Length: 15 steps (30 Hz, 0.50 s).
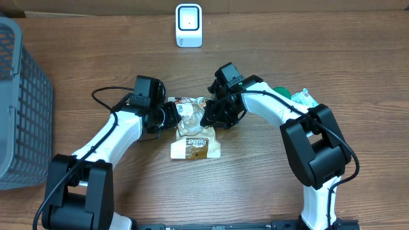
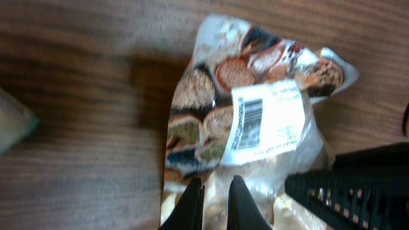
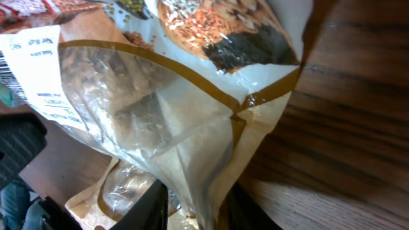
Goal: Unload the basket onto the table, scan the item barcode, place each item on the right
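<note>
Left gripper (image 2: 215, 191) pinched the bag (image 1: 192, 128); whether the right gripper (image 3: 201, 207) held we could not tell — slipping film risked crumpling the barcode (image 2: 250, 121).

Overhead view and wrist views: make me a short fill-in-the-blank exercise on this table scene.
The basket stands at the ____ edge of the overhead view.
The barcode on the bag has ____ bars.
The scanner has a ____ casing.
Missing words: left; black; white.
</note>
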Each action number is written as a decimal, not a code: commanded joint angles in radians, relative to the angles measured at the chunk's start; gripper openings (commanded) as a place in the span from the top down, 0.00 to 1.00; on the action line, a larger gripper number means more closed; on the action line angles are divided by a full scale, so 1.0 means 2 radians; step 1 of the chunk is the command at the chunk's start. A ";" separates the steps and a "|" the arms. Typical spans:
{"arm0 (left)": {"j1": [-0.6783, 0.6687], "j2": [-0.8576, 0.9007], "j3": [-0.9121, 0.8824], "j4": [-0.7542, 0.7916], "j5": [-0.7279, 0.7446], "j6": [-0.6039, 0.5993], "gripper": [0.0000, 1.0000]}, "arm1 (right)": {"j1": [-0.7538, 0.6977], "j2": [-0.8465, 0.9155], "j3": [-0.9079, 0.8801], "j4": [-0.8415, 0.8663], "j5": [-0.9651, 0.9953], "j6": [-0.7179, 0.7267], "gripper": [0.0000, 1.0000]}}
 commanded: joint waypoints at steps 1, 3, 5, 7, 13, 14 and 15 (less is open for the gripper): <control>-0.001 0.016 -0.008 0.022 -0.005 -0.002 0.96 | 0.002 -0.005 -0.001 0.005 -0.006 0.000 0.73; -0.002 0.024 -0.008 0.054 0.031 0.016 0.96 | 0.002 -0.005 -0.001 0.006 -0.006 0.000 0.73; -0.002 0.026 -0.008 0.080 0.071 0.040 0.96 | 0.002 -0.005 -0.001 0.007 -0.006 0.000 0.73; -0.002 0.026 -0.008 0.098 0.093 0.060 0.96 | 0.002 -0.005 -0.001 0.007 -0.006 0.000 0.73; -0.002 0.029 -0.010 0.074 0.039 0.083 0.96 | 0.002 -0.005 -0.001 0.007 -0.006 0.000 0.72; -0.002 0.032 -0.012 0.074 0.034 0.087 0.96 | 0.002 -0.005 -0.001 0.007 -0.006 0.000 0.72; -0.002 0.036 -0.013 0.074 0.033 0.091 0.96 | 0.002 -0.005 -0.001 0.007 -0.007 0.000 0.67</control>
